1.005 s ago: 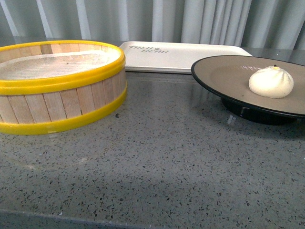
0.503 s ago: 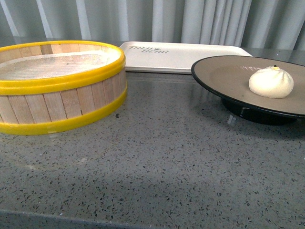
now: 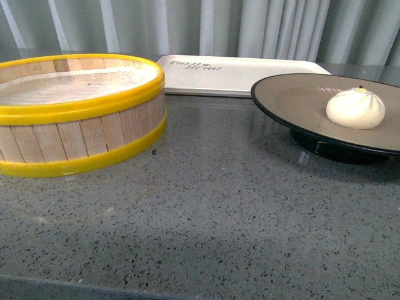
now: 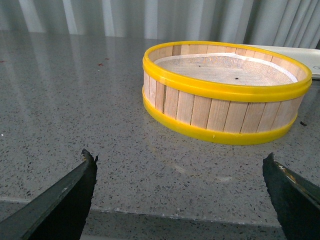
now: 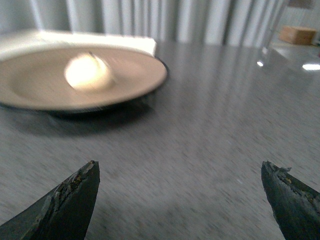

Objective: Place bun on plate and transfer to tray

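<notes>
The cream-white bun [image 3: 355,108] sits on the tan plate with the black rim [image 3: 294,97] at the right of the grey counter. The off-white tray [image 3: 240,74] lies flat behind it, at the back. Neither arm shows in the front view. My right gripper [image 5: 180,167] is open and empty, low over the counter, with the plate [image 5: 135,75] and the bun [image 5: 87,71] ahead of it; that view is blurred. My left gripper [image 4: 180,160] is open and empty near the counter's front edge.
A wooden steamer basket with yellow rims [image 3: 78,112] stands at the left, with no bun in view inside; it also shows in the left wrist view [image 4: 225,90]. A grey curtain hangs behind the counter. A small box [image 5: 298,34] stands far off in the right wrist view.
Nothing has moved in the front view; bun, plate, tray and basket stay in place.
</notes>
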`<state>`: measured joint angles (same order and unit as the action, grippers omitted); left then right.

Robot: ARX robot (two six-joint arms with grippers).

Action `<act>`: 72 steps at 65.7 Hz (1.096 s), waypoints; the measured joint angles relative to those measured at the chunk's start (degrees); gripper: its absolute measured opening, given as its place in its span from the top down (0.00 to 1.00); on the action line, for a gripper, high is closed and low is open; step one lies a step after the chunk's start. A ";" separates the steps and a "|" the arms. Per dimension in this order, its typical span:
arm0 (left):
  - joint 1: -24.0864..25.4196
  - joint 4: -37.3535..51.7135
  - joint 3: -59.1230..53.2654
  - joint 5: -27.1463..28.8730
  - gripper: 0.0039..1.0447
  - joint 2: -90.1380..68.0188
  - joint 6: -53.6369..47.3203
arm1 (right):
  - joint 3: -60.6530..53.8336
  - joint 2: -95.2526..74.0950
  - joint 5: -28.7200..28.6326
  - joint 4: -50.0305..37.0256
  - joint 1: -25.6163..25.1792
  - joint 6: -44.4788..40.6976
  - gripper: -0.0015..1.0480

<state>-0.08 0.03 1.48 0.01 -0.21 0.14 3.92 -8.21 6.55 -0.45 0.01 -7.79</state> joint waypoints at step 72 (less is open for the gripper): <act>0.00 0.00 0.00 -0.02 0.06 0.00 0.00 | 27.12 -60.43 -36.79 -18.25 -15.17 68.87 0.08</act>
<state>-0.08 0.03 1.48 -0.01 -0.21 0.14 31.05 -68.64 -30.24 -18.70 -15.16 61.08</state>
